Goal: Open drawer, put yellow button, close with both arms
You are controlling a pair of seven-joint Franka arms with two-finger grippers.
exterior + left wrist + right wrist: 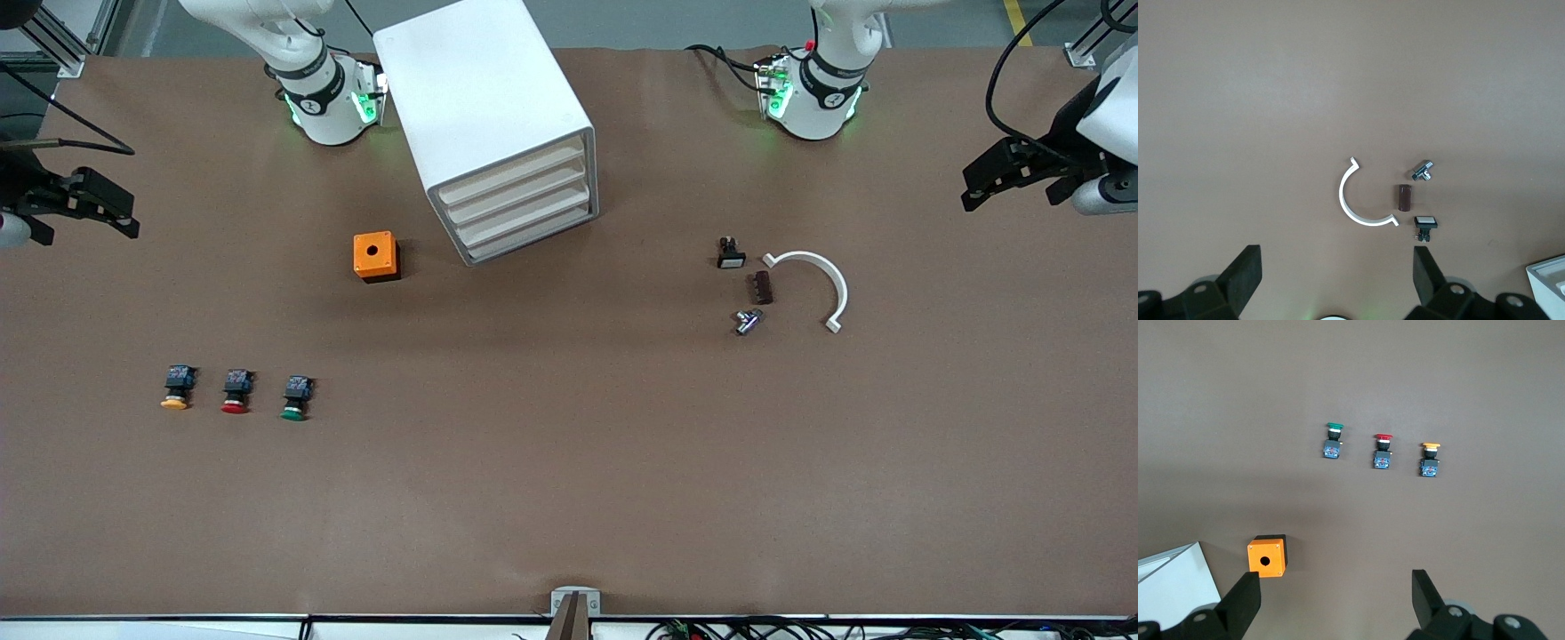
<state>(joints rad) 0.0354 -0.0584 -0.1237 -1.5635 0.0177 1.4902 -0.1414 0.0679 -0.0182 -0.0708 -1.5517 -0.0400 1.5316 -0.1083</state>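
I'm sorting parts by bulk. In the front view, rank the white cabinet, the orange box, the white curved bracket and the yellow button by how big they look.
1. white cabinet
2. white curved bracket, by span, though it is thin
3. orange box, more solid than the bracket, so those two are close
4. yellow button

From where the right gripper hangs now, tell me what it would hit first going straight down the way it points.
Probably bare table. The right gripper, open, points down at brown tabletop; the orange box only looks close to one finger in the wrist view and sits well to one side. The yellow button lies well off that line.
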